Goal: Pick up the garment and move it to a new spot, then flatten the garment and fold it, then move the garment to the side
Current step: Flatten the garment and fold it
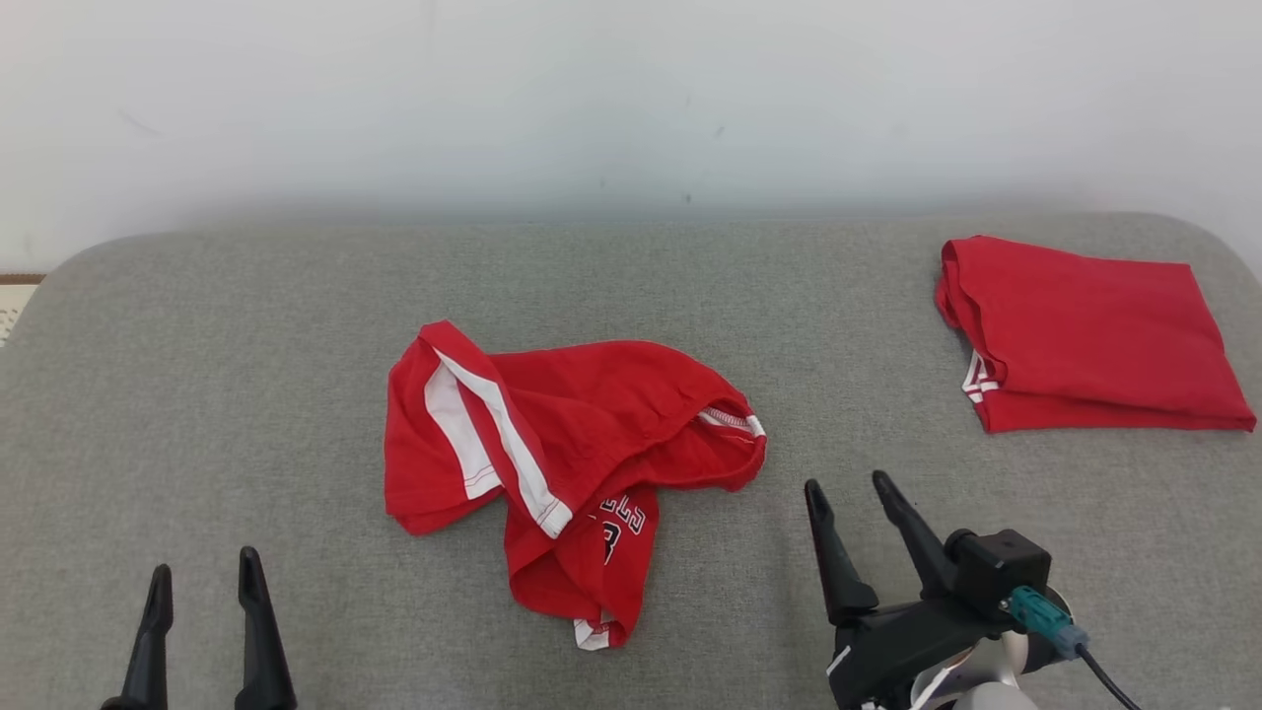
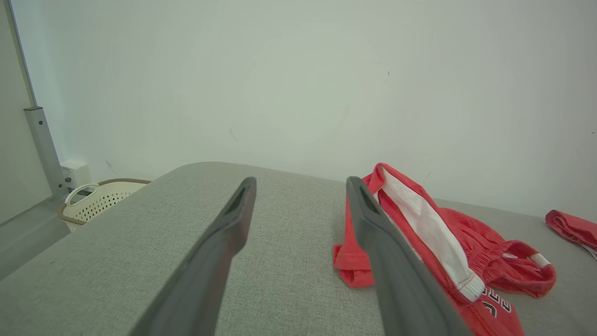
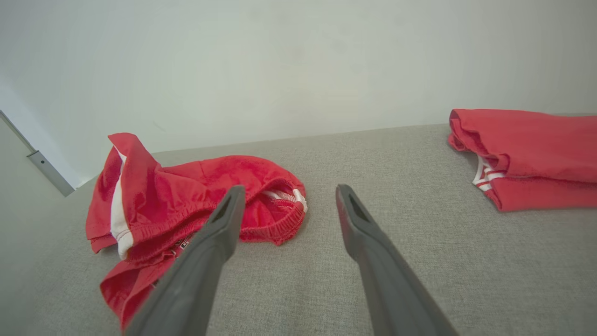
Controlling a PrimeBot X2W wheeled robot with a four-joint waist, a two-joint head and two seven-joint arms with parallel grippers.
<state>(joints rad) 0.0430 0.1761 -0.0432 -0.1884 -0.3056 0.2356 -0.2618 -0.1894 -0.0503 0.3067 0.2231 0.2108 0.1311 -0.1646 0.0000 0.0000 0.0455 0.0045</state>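
Both jaws spread, short of garment [image 1: 552, 444]

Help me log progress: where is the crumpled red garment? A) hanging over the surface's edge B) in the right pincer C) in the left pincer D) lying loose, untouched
D: the crumpled garment lies on the grey surface, while the left pincer and right pincer stand open and apart from it.

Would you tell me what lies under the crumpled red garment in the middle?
The grey fabric surface shows all around the crumpled garment; anything beneath it is covered by the cloth.
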